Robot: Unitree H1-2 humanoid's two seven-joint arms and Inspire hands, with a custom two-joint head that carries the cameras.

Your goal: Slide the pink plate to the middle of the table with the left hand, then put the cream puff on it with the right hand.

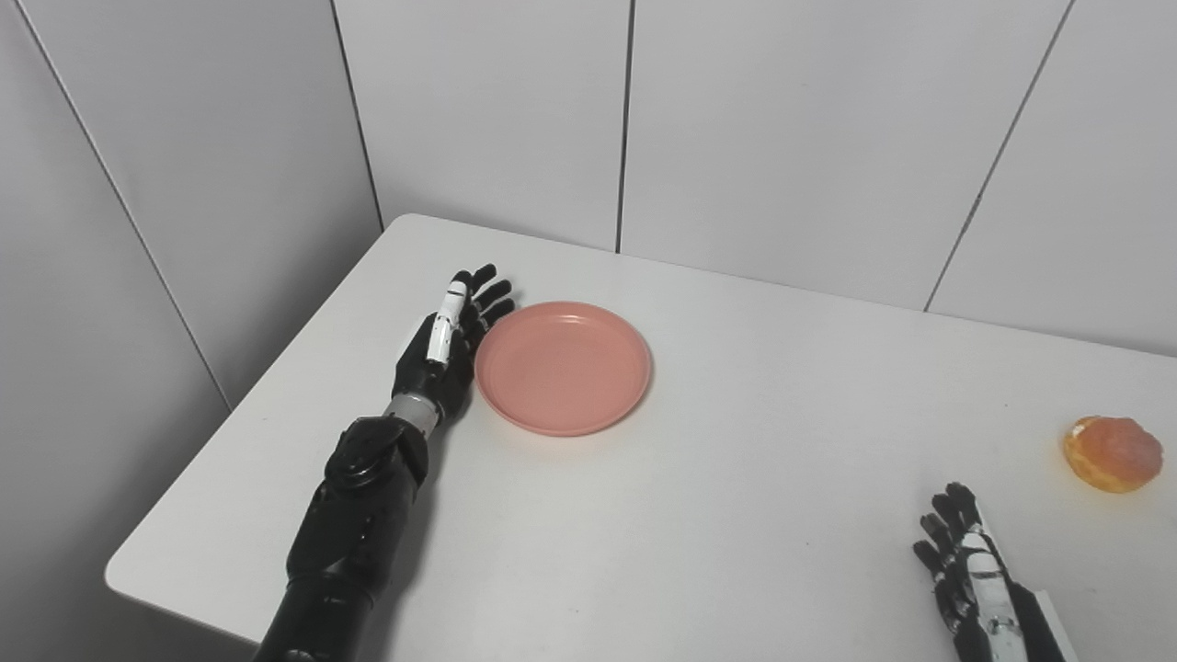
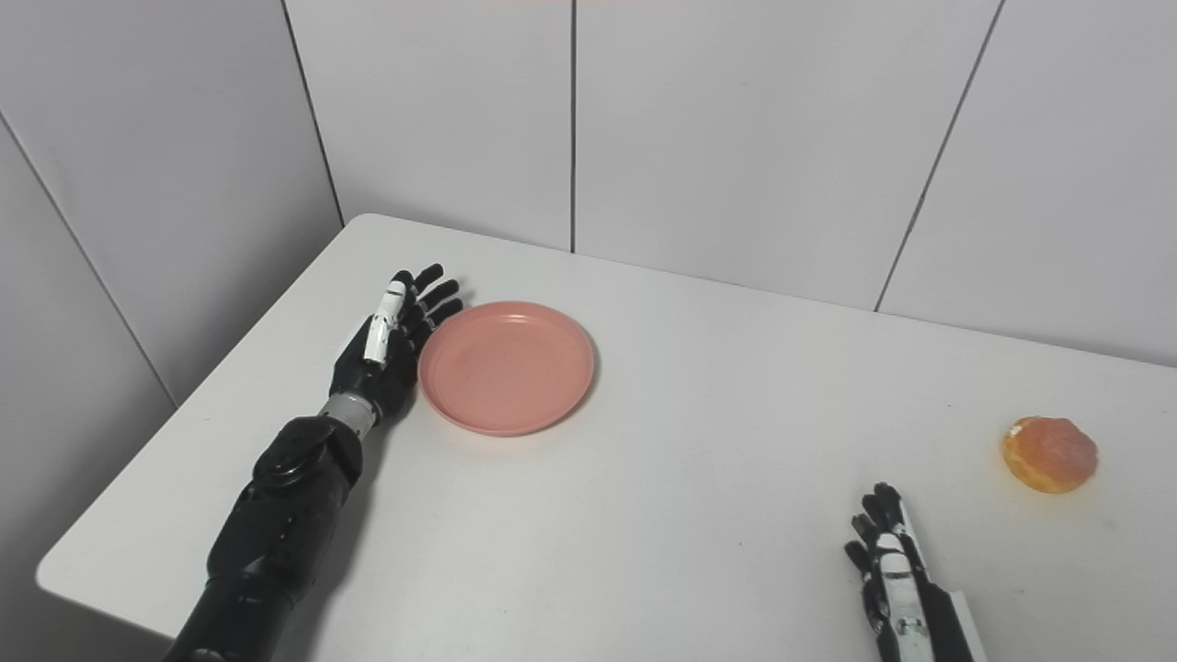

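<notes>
The pink plate [image 1: 561, 368] lies flat on the left half of the white table [image 1: 736, 515]. My left hand [image 1: 446, 354] stands on edge against the plate's left rim, open with fingers stretched out, holding nothing. The cream puff [image 1: 1113, 453], golden brown with a bit of cream showing, sits near the right edge of the table. My right hand [image 1: 970, 575] rests open low at the front right, a hand's length short of the puff and to its left, not touching it.
White wall panels [image 1: 782, 119] close off the back and left of the table. The table's rounded front-left corner [image 1: 124, 575] lies beside my left forearm [image 1: 345, 524].
</notes>
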